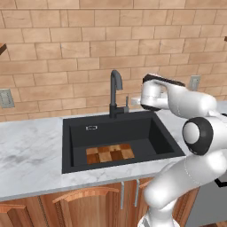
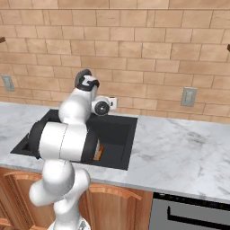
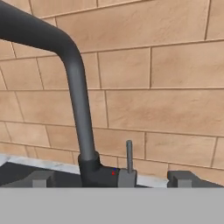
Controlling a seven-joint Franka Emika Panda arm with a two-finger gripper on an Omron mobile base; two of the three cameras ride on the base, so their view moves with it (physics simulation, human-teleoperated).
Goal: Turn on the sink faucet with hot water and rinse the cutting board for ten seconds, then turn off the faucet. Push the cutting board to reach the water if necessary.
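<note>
Hand [image 3: 113,178] hovered wide open, nothing held, fingertips [image 3: 40,179] spread either side of faucet [image 3: 83,131] base. Thin lever [image 3: 129,155] stood upright between fingertips, just ahead, apart from both. Brick wall [image 3: 175,100] beyond. Sink [image 1: 146,128] below hand; cutting board [image 1: 110,153] flat on basin floor, well apart. Marble worktop [image 1: 31,155] around sink.

Black sink [image 1: 146,128] — brown-checked cutting board [image 1: 110,153]

The robot arm [image 1: 186,177] is white, round and shiny. It has black rings at its joints. The hand [image 3: 112,178] has two small dark grey tips.
</note>
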